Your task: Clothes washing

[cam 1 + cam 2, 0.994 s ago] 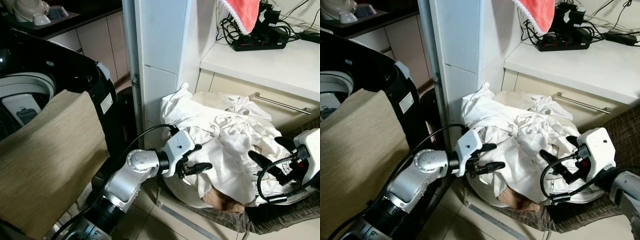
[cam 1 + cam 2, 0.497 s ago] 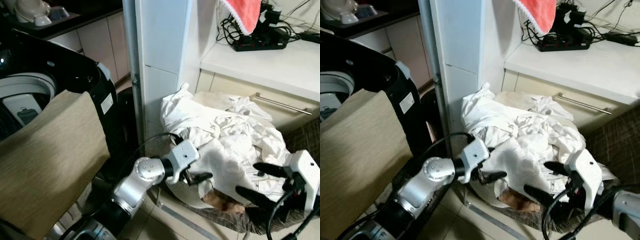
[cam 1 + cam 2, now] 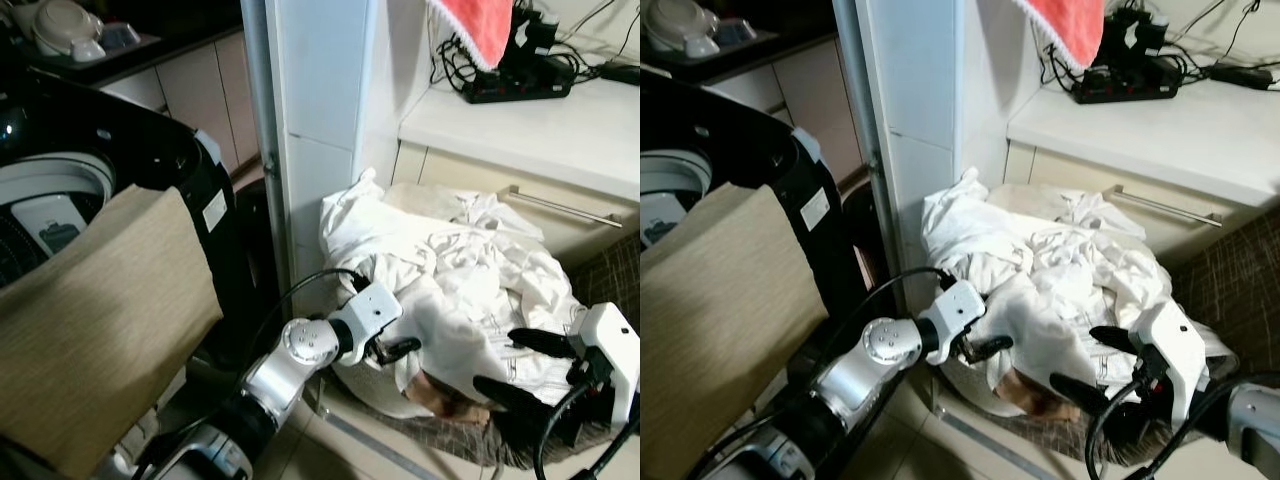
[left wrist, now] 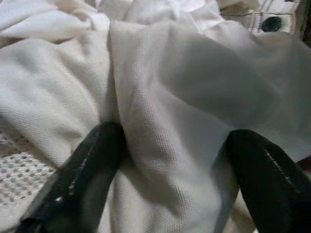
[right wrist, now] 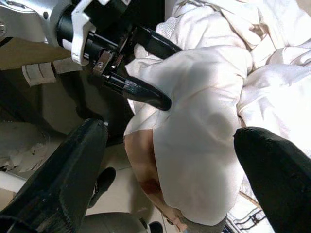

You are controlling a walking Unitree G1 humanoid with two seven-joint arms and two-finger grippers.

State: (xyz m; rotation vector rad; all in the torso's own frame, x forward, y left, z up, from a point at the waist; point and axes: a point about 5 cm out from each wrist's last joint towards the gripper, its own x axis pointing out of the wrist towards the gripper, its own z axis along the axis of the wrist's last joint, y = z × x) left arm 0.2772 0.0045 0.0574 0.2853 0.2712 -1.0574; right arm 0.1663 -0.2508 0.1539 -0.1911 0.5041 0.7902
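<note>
We reach for the wash: the heap of white laundry sits piled on the dark chair, at the foot of the white pillar, with the open washing machine on the pillar's far side and a tan cloth draped over its rim. Over the last second our left gripper has sunk from level with the heap to its lower front edge, on the side nearest the pillar, and its jaws, spread wide, now press into a fold of white fabric without yet closing. Our right gripper has dropped too and swung round to the front of the chair, farther from the pillar; its fingers stand wide apart, holding nothing, and point at the same fold. We judge that both arms have moved from approach to position, so the grasp and the lift toward the machine come next.
</note>
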